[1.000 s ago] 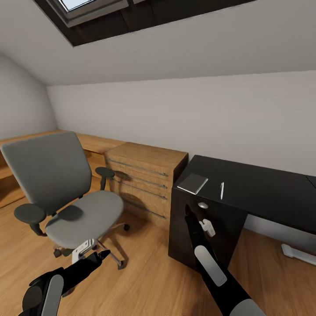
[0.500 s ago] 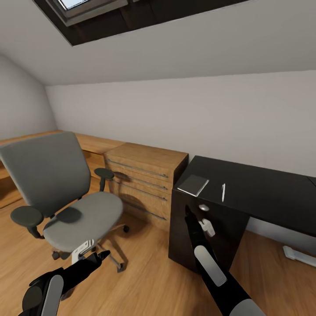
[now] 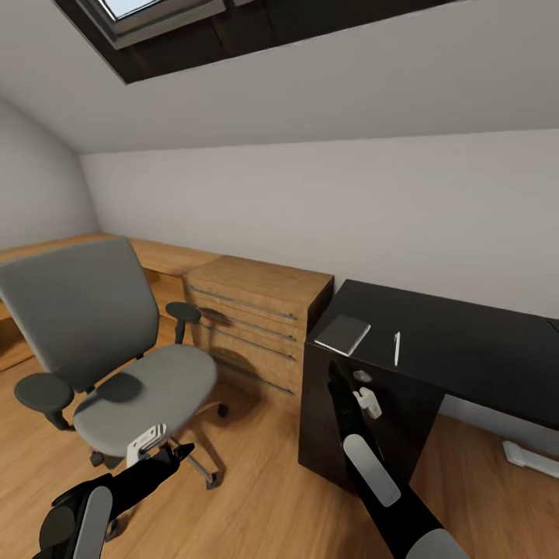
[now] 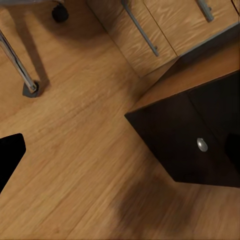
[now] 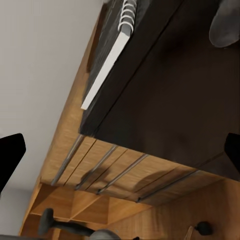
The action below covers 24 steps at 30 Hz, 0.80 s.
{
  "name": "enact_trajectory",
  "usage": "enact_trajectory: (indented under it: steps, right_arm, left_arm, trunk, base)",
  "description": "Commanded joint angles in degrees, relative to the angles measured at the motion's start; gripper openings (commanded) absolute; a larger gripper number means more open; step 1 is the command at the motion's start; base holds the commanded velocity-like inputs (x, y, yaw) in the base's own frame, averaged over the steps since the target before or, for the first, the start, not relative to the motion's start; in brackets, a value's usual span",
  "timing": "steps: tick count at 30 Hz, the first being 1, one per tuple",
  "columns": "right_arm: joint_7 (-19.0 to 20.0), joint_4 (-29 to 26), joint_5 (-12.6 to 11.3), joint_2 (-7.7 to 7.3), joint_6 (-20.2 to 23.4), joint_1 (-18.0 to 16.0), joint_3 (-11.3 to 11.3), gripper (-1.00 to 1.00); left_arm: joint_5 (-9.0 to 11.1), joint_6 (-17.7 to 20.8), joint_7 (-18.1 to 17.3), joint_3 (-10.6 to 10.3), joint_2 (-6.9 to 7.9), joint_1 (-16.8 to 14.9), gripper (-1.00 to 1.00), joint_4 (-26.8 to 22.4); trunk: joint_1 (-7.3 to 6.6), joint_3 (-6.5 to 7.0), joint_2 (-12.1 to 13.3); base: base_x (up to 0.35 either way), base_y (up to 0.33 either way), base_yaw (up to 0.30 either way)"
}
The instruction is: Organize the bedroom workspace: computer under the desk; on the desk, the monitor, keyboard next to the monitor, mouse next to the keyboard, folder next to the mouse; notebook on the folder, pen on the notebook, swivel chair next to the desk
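Slightly leftward and downward the swivel chair had slid in the head view since a second before, while the desk had shifted a little too, so the camera itself had moved some; the chair's drift was larger than the desk's. Chair stood on the wood-plank floor, well apart from the desk, with a light-wood chest of drawers between them against the wall. Seat held nothing visible. Notebook lay flat at the desk's near left corner, its edge just inside the desk's edge in the right wrist view. Pen lay just beside it on the black top, not touching. Left gripper hung low near the chair's base; right gripper was raised in front of the dark drawer unit, close by its silver knob. Both grippers' fingers stood apart. A skylight sat in the sloped ceiling.
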Motion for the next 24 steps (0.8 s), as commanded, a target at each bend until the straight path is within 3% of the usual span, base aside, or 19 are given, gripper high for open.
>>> enact_trajectory:
  steps: [1,14,24]
  right_arm:
    - [-0.2,0.0,-0.4,-0.04,-0.6,0.0,0.2,1.00]
    - [-0.2,0.0,-0.4,-0.04,-1.8,0.0,0.2,1.00]
    - [-0.3,0.0,-0.8,-0.04,-1.8,0.0,0.3,1.00]
  left_arm:
    - [-0.3,0.3,-0.4,0.2,-0.06,-0.1,1.00,0.0]
    - [-0.3,0.3,-0.4,0.1,-0.07,-0.1,1.00,0.0]
    - [-0.3,0.5,-0.4,0.2,-0.06,-0.1,1.00,0.0]
  trunk:
    - [-0.23,0.13,0.4]
    - [-3.09,2.46,5.6]
    - [-3.09,2.46,5.6]
  base:
    - [0.002,0.000,0.000]
    - [0.000,0.000,0.000]
    - [0.000,0.000,0.000]
